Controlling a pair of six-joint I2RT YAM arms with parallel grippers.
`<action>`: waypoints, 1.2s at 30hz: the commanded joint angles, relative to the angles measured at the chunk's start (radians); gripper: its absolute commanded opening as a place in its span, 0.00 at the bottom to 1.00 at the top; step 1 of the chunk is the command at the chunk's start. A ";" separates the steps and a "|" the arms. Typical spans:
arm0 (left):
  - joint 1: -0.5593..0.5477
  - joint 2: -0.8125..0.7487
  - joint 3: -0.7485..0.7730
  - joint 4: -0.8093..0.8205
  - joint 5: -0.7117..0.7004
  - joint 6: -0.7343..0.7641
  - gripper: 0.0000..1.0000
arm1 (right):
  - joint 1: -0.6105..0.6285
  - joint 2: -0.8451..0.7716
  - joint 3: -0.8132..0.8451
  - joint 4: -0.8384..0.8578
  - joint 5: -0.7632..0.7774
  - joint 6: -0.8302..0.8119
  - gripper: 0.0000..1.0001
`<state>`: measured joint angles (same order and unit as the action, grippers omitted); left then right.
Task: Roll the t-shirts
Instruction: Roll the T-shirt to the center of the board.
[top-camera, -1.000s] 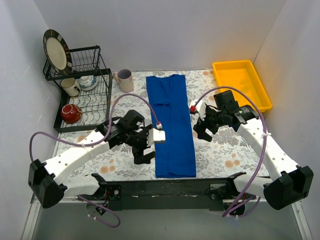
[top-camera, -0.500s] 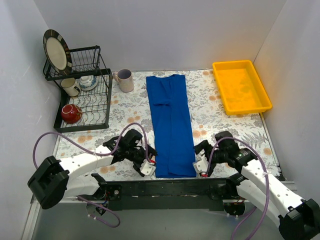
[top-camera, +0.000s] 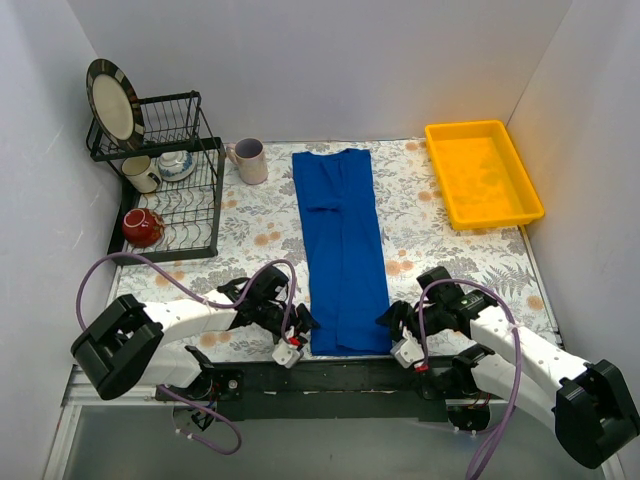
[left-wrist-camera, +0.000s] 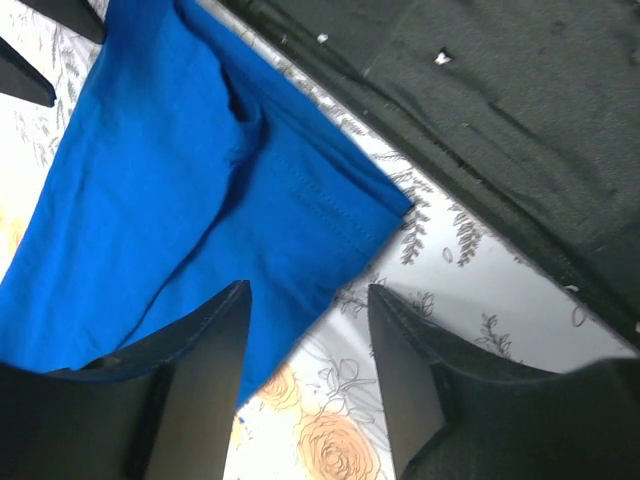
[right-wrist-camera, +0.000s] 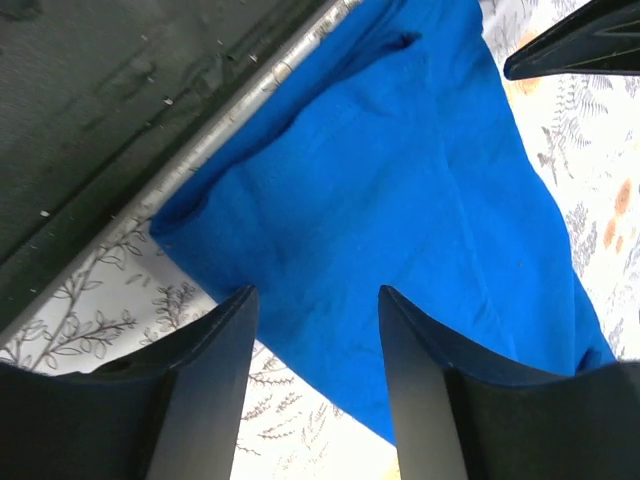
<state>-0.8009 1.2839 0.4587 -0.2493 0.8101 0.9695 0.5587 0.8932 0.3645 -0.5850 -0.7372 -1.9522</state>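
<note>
One royal-blue t-shirt (top-camera: 343, 250) lies folded into a long narrow strip down the middle of the floral tablecloth, with no print showing. My left gripper (top-camera: 300, 326) is open and low at the strip's near left corner. In the left wrist view the shirt's hem corner (left-wrist-camera: 180, 180) lies just ahead of the left gripper (left-wrist-camera: 308, 290), and the left finger (left-wrist-camera: 200, 390) overlaps the fabric edge. My right gripper (top-camera: 392, 322) is open at the near right corner. In the right wrist view the right gripper (right-wrist-camera: 317, 292) straddles the shirt's edge (right-wrist-camera: 400, 180). Neither holds anything.
A black dish rack (top-camera: 195, 235) with a plate (top-camera: 108, 100), cups and a red mug (top-camera: 142, 228) stands at the far left. A white mug (top-camera: 250, 160) sits beside the shirt's far end. A yellow tray (top-camera: 485, 175) is at the far right. The black base bar (top-camera: 340, 375) runs along the near edge.
Both arms have swung from mid-table back toward the near edge. They came down beside the shirt's near end, one at each corner. The shirt has not moved.
</note>
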 joint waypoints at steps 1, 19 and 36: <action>-0.011 0.021 -0.011 -0.021 0.057 0.089 0.48 | 0.006 0.001 0.008 -0.123 -0.056 -0.215 0.56; -0.090 0.112 -0.029 -0.033 0.018 0.129 0.39 | 0.014 -0.028 -0.070 -0.162 -0.057 -0.289 0.55; -0.113 0.138 0.035 -0.097 -0.011 0.029 0.08 | 0.038 0.012 -0.046 -0.142 -0.015 -0.194 0.27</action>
<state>-0.9035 1.4052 0.4805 -0.2325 0.8730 1.0740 0.5858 0.9016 0.3099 -0.7071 -0.7868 -1.9938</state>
